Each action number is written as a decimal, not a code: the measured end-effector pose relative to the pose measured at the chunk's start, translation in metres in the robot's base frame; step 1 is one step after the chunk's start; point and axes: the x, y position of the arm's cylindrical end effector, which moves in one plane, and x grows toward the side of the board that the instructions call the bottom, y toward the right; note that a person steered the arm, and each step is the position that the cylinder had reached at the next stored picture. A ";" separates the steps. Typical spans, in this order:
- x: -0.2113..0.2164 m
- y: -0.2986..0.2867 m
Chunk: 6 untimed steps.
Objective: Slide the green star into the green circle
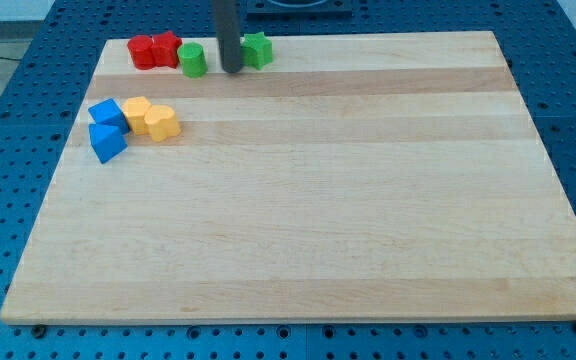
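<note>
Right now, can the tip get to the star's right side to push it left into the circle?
Probably yes, with a detour. My tip sits between the green circle and the green star, on the star's left. The board right of the star is bare, so I could go round it.

Pretty clearly a robotics lab or test rig: the pale wooden bench sits on a blue perforated base plate with a regular grid of mounting holes showing past every edge and corner. Add the small coloured blocks near the top-left corner and it reads as an experiment station, not a home.
</note>
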 end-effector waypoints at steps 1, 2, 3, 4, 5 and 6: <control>0.018 0.054; 0.005 0.095; -0.033 0.102; -0.040 0.068; -0.040 0.018; -0.041 0.000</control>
